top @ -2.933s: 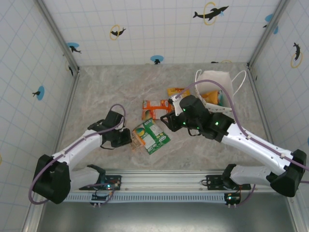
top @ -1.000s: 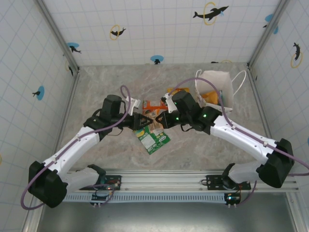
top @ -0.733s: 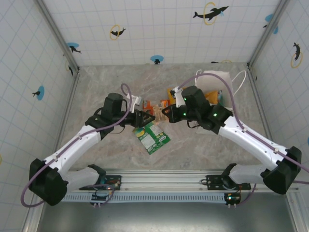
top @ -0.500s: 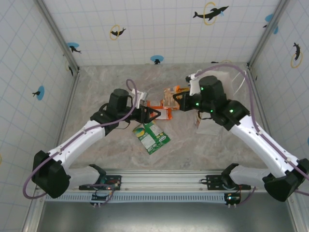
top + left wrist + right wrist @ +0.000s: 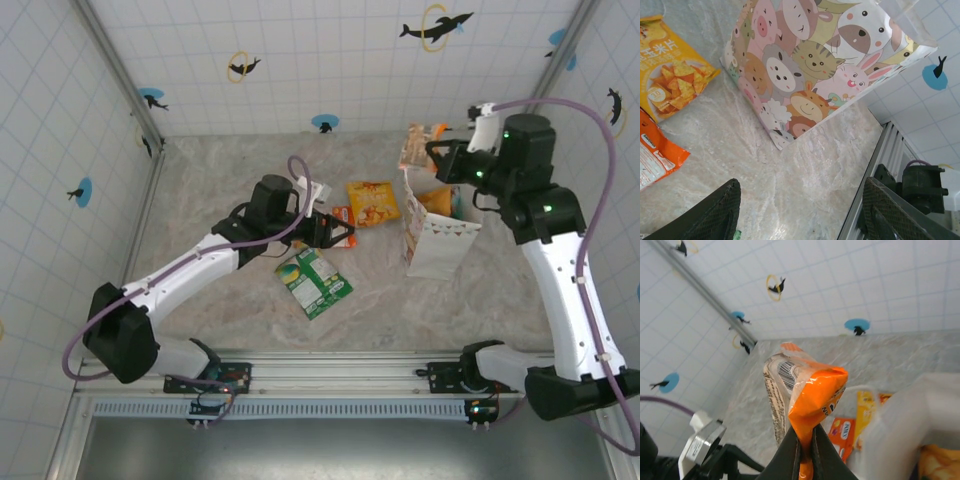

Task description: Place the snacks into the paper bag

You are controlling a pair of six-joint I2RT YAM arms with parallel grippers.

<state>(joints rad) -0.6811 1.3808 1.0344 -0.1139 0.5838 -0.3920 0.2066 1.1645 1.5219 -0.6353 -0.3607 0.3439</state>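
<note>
My right gripper is shut on an orange packet with a barcode side, held in the air above the left rim of the white paper bag. In the right wrist view the orange packet is pinched between the fingers, with the paper bag below right. My left gripper is open, high over a small orange packet. A yellow-orange packet lies beside it and a green packet nearer. The paper bag shows a cartoon-animal side in the left wrist view.
A yellow packet sits inside the bag. Tiled enclosure walls ring the marble table, with a metal rail along the near edge. The bag's cord handle hangs out to the right.
My right gripper has carried the orange packet from the table's middle up and right to over the bag. The left arm has stretched right, its gripper open above the small orange packet.
</note>
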